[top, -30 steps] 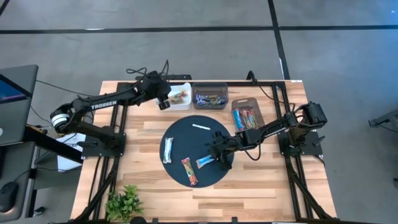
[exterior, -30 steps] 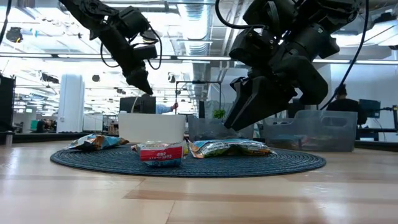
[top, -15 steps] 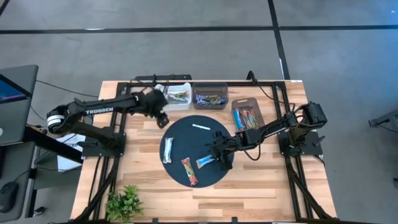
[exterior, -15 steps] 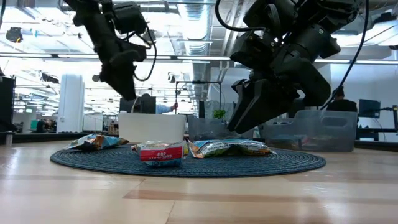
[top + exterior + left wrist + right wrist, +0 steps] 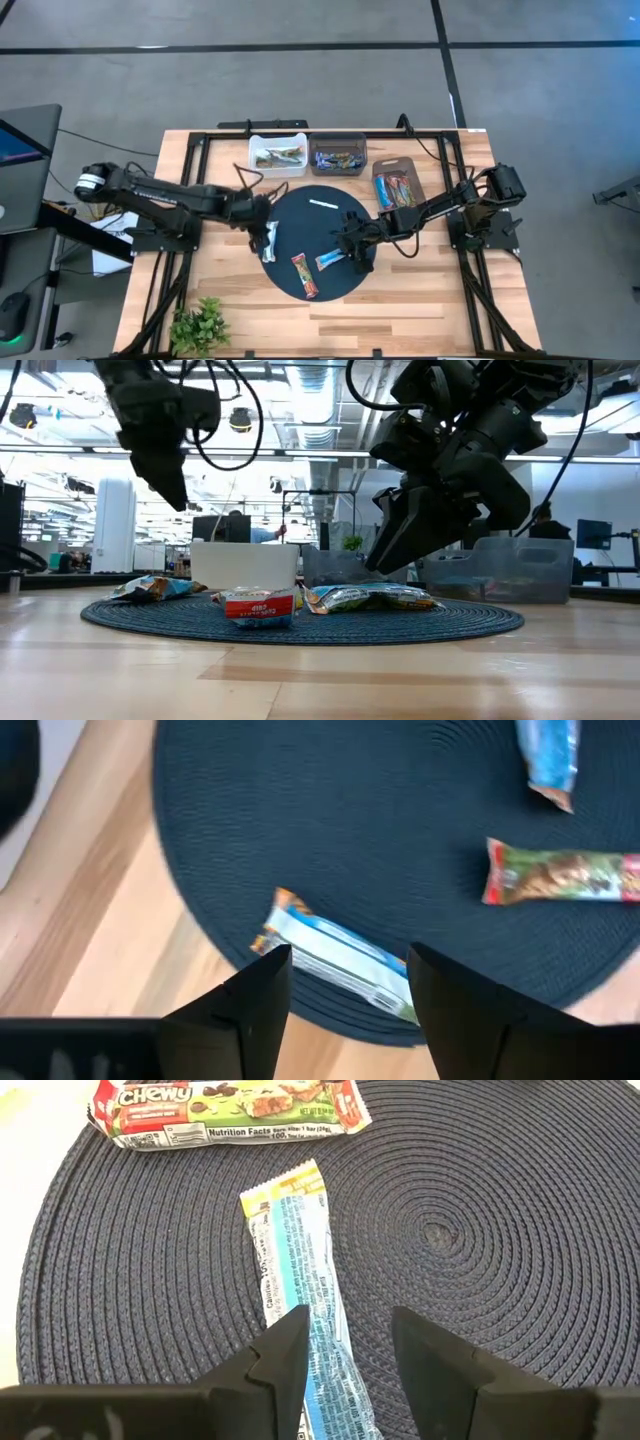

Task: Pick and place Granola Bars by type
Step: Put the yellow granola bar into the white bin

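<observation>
Open-plan lab: exposed ceiling ducts (image 5: 330, 420), distant workstations (image 5: 600, 540).

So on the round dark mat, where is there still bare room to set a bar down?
Bare patches: the middle of the round dark woven mat, between the thin white strip and the red-green wrapped bar, and the far rim near the strip. Crowded: the left edge, where the left pincer hangs over a blue-white bar, and the right, where the right pincer straddles another blue bar.

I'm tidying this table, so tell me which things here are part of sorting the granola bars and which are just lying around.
Part of the job:
blue bar under the open left gripper
blue bar under the open right gripper
red bar
dark mat
three bins

Just lying about:
white strip
potted plant
</observation>
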`<state>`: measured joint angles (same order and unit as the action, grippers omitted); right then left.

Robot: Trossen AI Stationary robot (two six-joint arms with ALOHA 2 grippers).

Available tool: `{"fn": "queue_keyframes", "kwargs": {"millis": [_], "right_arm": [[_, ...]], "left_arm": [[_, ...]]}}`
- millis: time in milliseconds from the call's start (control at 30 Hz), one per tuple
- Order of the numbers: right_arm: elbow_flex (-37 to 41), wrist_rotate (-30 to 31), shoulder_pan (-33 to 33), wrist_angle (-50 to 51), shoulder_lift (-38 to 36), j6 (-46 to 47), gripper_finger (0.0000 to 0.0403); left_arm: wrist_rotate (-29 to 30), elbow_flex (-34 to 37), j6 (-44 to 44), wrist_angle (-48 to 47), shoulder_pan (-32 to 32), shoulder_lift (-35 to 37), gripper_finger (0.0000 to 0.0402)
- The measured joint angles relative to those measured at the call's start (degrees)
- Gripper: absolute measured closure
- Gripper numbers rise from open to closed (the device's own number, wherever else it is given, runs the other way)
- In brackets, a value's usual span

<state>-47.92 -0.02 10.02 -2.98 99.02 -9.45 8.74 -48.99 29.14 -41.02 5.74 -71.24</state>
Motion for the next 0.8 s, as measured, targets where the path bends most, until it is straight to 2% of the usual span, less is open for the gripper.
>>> {"fn": "queue_keyframes", "kwargs": {"millis": [67, 200, 333, 467, 800], "right_arm": [[0.00, 0.01, 0.00, 0.00, 0.00, 0.00, 0.0265], [0.00, 0.01, 0.00, -0.02, 0.00, -0.02, 0.0265], [0.00, 0.01, -0.04, -0.06, 0.00, -0.02, 0.0265], [0.00, 0.01, -0.40, -0.42, 0.00, -0.06, 0.0265], [0.00, -0.01, -0.79, -0.42, 0.00, -0.02, 0.0265]], "left_arm": [[0.95, 0.00, -0.72, 0.02, 3.13, -0.01, 0.0210], [0.71, 0.04, -12.95, 0.04, 8.63, -0.02, 0.0210], [1.74, 1.83, -20.81, 6.16, 12.35, -0.79, 0.0210], [1.61, 2.31, -25.57, 11.46, 13.07, -4.57, 0.0210], [2.29, 2.14, -36.06, 10.89, 13.07, -17.58, 0.0210]]}}
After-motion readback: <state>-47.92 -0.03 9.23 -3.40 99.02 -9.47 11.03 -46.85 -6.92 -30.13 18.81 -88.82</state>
